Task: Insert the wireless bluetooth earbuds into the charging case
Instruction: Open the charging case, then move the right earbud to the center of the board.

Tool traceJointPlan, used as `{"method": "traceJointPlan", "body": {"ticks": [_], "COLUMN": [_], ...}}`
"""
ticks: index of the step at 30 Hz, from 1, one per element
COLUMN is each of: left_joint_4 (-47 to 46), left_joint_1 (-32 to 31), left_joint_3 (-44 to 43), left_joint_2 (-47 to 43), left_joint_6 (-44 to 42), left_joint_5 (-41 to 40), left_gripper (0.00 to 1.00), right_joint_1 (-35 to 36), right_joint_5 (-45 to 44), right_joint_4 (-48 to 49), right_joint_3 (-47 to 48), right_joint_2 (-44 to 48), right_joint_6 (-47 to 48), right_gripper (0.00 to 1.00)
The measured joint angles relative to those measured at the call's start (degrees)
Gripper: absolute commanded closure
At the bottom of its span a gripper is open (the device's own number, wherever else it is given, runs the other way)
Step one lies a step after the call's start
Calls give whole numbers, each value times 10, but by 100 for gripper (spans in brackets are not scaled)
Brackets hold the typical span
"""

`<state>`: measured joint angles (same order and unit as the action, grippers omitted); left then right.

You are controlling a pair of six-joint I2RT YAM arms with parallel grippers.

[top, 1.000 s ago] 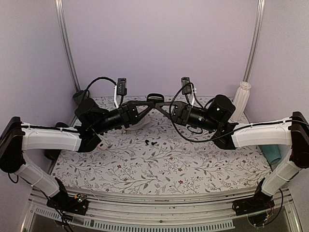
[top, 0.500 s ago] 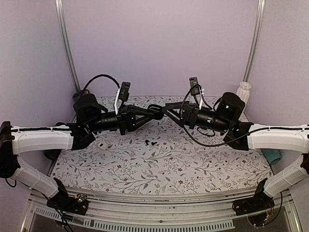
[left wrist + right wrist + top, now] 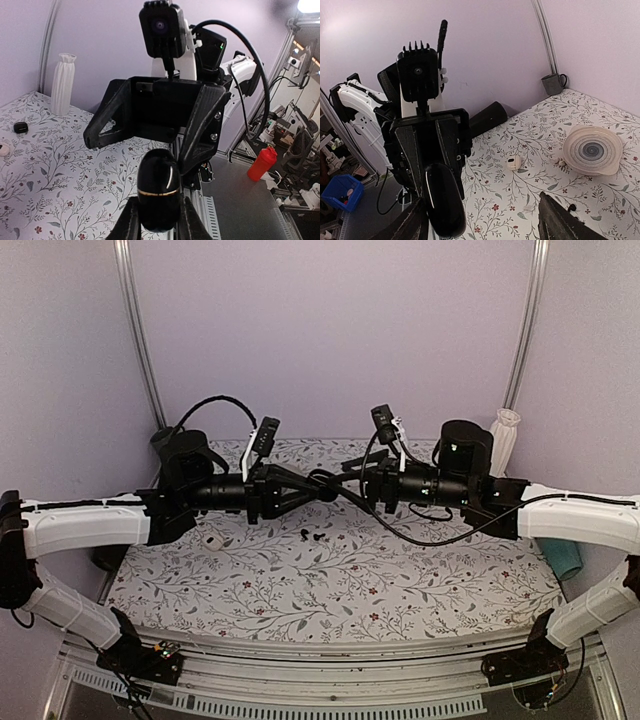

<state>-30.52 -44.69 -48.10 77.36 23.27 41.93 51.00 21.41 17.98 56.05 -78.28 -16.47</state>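
From above, two wireless bluetooth earbuds [image 3: 305, 534] are lying close together on the floral table [image 3: 400, 590], well apart from its edges. One charging case [image 3: 325, 491] is hanging above them, pinched by the left gripper [image 3: 320, 491]. The left wrist view is showing the right gripper [image 3: 145, 137] facing it, jaws spread wide. The right wrist view is showing lilac walls [image 3: 495, 40] and one bowl [image 3: 592, 149]

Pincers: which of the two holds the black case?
The left pincer, shut on the case; the right pincer stands open and holds nothing.
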Motion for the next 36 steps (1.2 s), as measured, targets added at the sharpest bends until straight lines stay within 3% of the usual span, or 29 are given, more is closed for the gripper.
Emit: {"method": "traceJointPlan", "body": {"ticks": [23, 36], "left_joint_4": [23, 25], "left_joint_1": [5, 15], "left_joint_3": [0, 29], "left_joint_2": [-22, -50], "left_joint_6": [-26, -35], "left_joint_5": [24, -66], "left_gripper": [100, 100], "right_joint_1": [-12, -12], "right_joint_5": [-39, -36], "right_joint_4": [-36, -55], "right_joint_3": [19, 32], "right_joint_2": [3, 3], "right_joint_6": [-7, -29], "right_gripper": [25, 24]}}
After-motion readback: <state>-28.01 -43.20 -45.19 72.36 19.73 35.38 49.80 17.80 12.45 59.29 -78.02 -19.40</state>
